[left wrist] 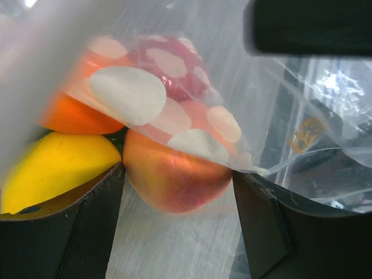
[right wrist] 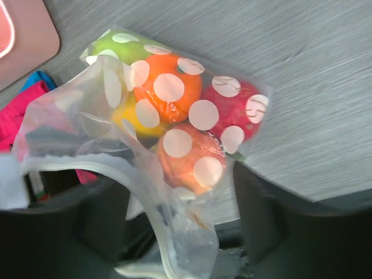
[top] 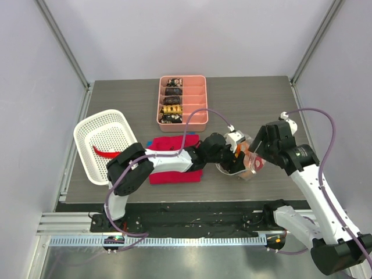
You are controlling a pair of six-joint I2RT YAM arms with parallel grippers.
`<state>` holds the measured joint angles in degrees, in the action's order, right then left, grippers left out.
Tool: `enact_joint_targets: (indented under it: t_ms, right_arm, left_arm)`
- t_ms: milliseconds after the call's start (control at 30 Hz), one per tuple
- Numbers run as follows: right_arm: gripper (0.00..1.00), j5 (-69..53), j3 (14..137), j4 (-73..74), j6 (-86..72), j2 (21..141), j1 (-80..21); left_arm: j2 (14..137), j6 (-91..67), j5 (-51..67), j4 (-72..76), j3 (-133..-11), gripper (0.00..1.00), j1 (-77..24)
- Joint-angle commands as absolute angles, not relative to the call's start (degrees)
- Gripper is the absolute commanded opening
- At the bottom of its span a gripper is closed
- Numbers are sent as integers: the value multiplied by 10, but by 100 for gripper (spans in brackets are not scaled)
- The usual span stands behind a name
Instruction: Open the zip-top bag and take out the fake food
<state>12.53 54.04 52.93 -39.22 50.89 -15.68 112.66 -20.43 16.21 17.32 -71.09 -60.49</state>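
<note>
The zip-top bag [top: 243,170], clear with white dots, lies right of centre with both grippers at it. Through its film [right wrist: 168,87] I see an orange [right wrist: 160,67], a green fruit [right wrist: 107,43], a yellow fruit [right wrist: 125,119], a red apple [right wrist: 235,113] and a peach [right wrist: 180,168]. My left gripper [left wrist: 177,174] is open inside the bag's mouth, and the peach [left wrist: 168,189] sits between its fingertips, close to both pads. My right gripper [right wrist: 183,215] is open, with the bag's loose rim hanging between its fingers. A red chili [top: 104,153] lies in the white basket [top: 87,131].
A red cloth [top: 174,174] lies under the left arm. A pink divided tray [top: 200,99] with dark and gold pieces stands at the back centre. The table's near edge runs just below the bag.
</note>
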Motion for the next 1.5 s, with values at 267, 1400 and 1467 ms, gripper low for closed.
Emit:
enact_joint_targets:
  t_ms: [267, 1400, 1467]
  right_arm:
    - [44, 307, 611, 635, -484, 444, -156]
    - [2, -31, 315, 265, -480, 563, -155]
    - [1, -32, 311, 266, -478, 560, -156]
  left_arm:
    - [1124, -234, 208, 214, -706, 69, -566]
    - [1207, -220, 229, 206, -727, 79, -584]
    - [1215, -227, 223, 225, -726, 75, -584]
